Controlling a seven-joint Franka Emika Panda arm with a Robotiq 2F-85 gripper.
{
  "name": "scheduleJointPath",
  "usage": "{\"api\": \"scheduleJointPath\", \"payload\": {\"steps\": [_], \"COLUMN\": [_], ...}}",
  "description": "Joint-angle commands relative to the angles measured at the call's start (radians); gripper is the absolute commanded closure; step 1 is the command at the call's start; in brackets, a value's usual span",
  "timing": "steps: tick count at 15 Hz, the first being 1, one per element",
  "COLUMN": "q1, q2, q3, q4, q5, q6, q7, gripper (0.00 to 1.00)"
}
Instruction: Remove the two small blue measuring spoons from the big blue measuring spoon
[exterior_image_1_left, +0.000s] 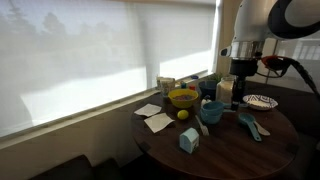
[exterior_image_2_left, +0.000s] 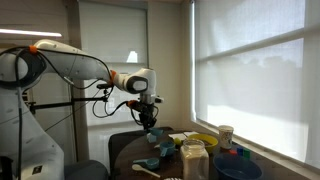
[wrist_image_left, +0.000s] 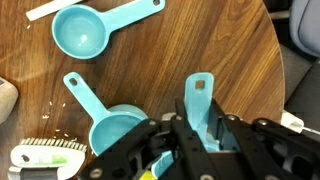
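Note:
In the wrist view my gripper (wrist_image_left: 200, 128) is shut on the flat handle of a small teal-blue measuring spoon (wrist_image_left: 197, 95). The handle's hole end sticks out past the fingers and its bowl is hidden between them. The other small blue spoon (wrist_image_left: 82, 32) lies beside a cream spoon on the wooden table, further off. The big blue measuring spoon (wrist_image_left: 112, 130) lies beside my fingers with its deep bowl partly under the gripper and nothing showing in it. In both exterior views the gripper (exterior_image_1_left: 238, 97) (exterior_image_2_left: 150, 122) hangs a little above the round table.
A yellow bowl (exterior_image_1_left: 182, 97), a light-blue carton (exterior_image_1_left: 188, 140), white napkins (exterior_image_1_left: 155, 120) and a patterned plate (exterior_image_1_left: 262, 101) stand on the round table. A cream spoon (wrist_image_left: 45, 10) lies at the right side in the first exterior view. The table's edge (wrist_image_left: 282, 70) curves close by. A jar (exterior_image_2_left: 194, 160) stands near the window.

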Motion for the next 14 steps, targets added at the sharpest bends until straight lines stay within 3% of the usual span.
{"api": "scheduleJointPath", "payload": {"steps": [1, 5, 14], "q1": [0.004, -0.009, -0.026], "q2": [-0.007, 0.011, 0.014], "q3": [0.025, 0.045, 0.059], "q4": [-0.016, -0.040, -0.171], "q5": [0.070, 0.087, 0.087], "q6": [-0.005, -0.052, 0.072], "q7": [0.109, 0.215, 0.367], "gripper": [0.94, 0.94, 0.94]}}
